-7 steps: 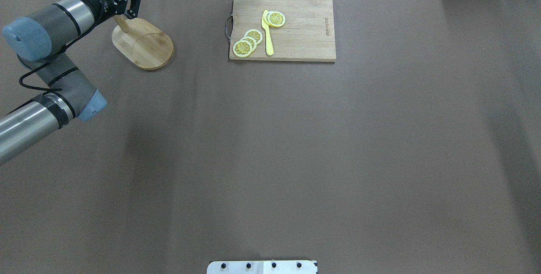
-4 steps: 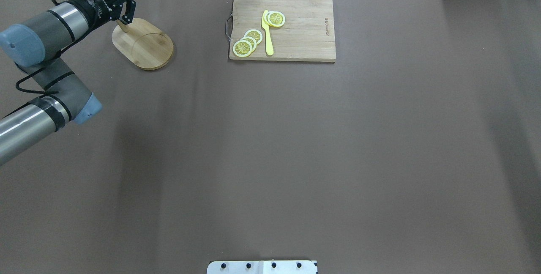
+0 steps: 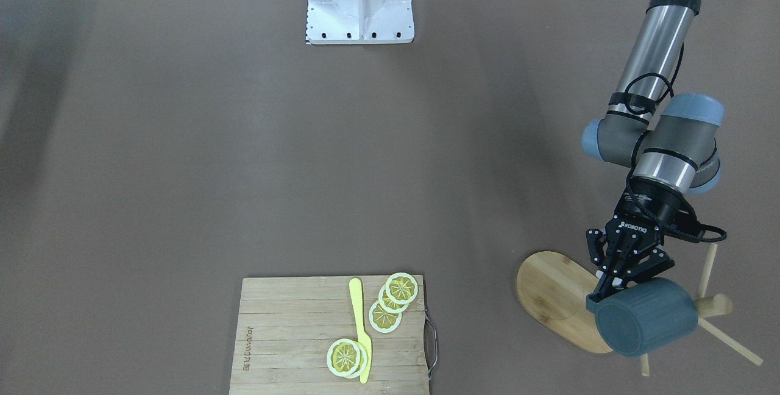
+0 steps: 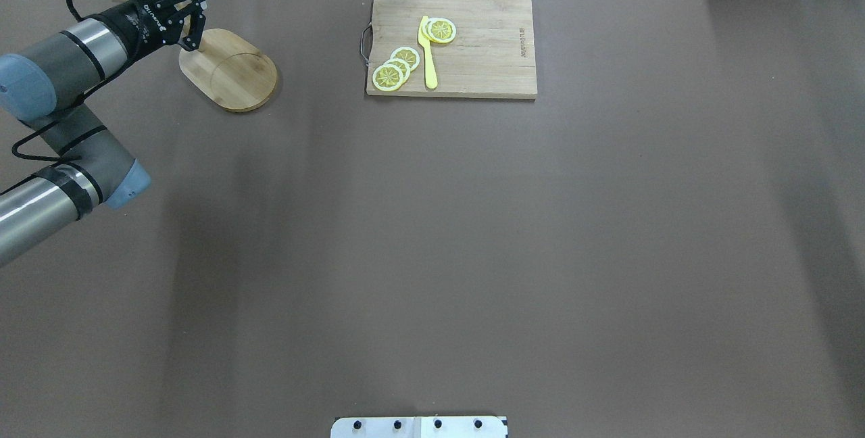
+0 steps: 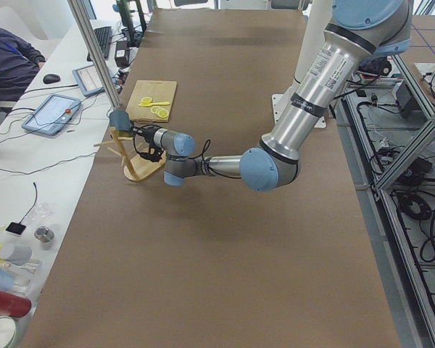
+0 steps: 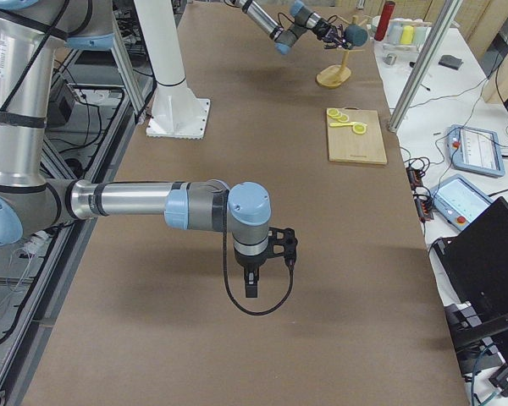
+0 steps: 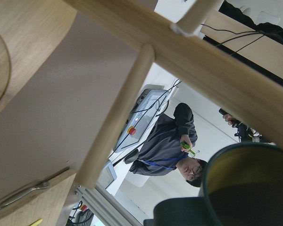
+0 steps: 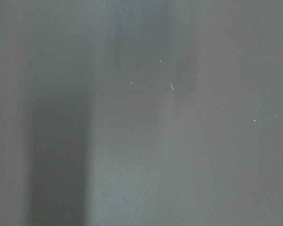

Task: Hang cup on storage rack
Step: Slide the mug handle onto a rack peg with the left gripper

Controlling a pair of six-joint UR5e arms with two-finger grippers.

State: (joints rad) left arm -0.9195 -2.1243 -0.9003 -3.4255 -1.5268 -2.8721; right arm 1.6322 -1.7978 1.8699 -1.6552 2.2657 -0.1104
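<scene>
— Where is the cup (image 3: 646, 317) found?
— On its side at the top of the rack (image 3: 551, 288), off the table (image 3: 244, 139); an olive inside is shown.
— The grippers?
— The left gripper (image 3: 618, 282) is closed on it, the cup held. The right gripper (image 6: 251, 288) is empty; whether it is open or closed cannot be judged.

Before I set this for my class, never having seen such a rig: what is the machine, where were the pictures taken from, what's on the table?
It is a robot with two jointed arms at a brown table, each ending in a two-fingered end effector. Four fixed cameras look from behind, opposite and each end; two ride on the wrists. The left end effector is holding a slate-blue cup at a bamboo mug tree. The right arm hangs over the table, far from them. A wooden cutting board carries lemon slices and a yellow knife.
</scene>
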